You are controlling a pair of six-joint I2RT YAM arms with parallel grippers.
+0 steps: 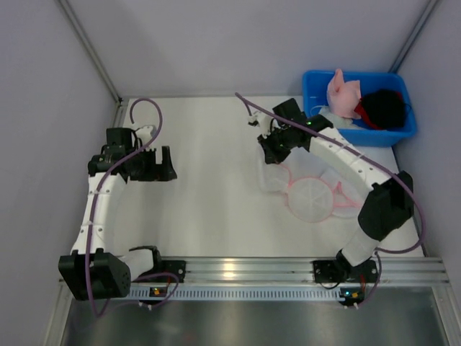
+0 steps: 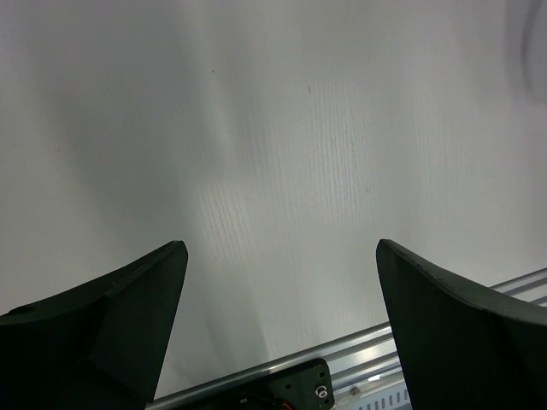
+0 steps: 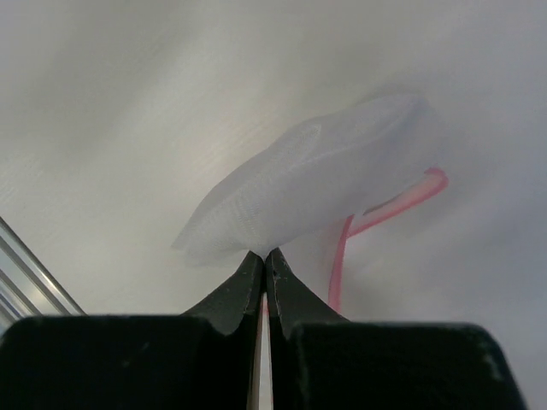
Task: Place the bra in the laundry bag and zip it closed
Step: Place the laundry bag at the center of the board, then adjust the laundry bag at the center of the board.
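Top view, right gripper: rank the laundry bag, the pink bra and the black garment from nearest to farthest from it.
1. Laundry bag: its edge is pinched in the right gripper; the rest lies on the table towards the arm's base.
2. Pink bra: at the left end of the blue bin, far right corner.
3. Black garment: same bin, further right, beyond the bra.
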